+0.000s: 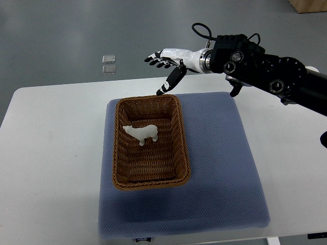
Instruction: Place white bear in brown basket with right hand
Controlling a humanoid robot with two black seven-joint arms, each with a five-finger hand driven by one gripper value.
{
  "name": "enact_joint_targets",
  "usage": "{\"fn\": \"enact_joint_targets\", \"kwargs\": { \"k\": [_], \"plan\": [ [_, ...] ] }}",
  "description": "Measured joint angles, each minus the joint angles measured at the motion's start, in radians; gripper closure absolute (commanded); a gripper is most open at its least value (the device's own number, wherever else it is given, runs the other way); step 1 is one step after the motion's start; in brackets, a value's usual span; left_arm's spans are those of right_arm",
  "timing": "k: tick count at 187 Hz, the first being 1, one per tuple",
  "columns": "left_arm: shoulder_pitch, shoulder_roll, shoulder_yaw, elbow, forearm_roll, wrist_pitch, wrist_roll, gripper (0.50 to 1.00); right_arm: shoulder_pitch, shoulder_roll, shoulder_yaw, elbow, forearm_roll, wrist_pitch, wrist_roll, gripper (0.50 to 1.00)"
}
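A small white bear point(142, 133) stands inside the brown wicker basket point(179, 133), toward its far left part. My right hand point(164, 65) hovers raised above the basket's far rim. Its fingers are spread and hold nothing, with the thumb pointing down toward the rim. The right arm point(265, 69), black past the white wrist, comes in from the right edge. No left arm shows.
The basket sits on a blue-grey mat point(225, 163) that lies on a white table point(51, 163). Two small clear squares point(108, 64) lie on the grey floor beyond the table.
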Motion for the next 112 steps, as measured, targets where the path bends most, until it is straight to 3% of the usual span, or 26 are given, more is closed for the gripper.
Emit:
{"fn": "enact_joint_targets", "kwargs": {
  "k": [30,70,93,112],
  "plan": [
    [0.000,0.000,0.000,0.000,0.000,0.000,0.000,0.500,-0.120,-0.046,0.256,0.000,0.055,-0.013,0.002,0.579],
    [0.000,0.000,0.000,-0.001,0.001,0.000,0.000,0.500,-0.327,-0.025,0.633,-0.016,0.190,-0.049,0.020,0.570],
    [0.000,0.000,0.000,-0.001,0.001,0.000,0.000,0.500,-0.426,-0.004,0.749,-0.029,0.291,-0.053,0.080,0.570],
    [0.000,0.000,0.000,-0.001,0.001,0.000,0.000,0.500,-0.499,0.019,0.811,-0.059,0.427,-0.053,0.169,0.570]
  ]
}}
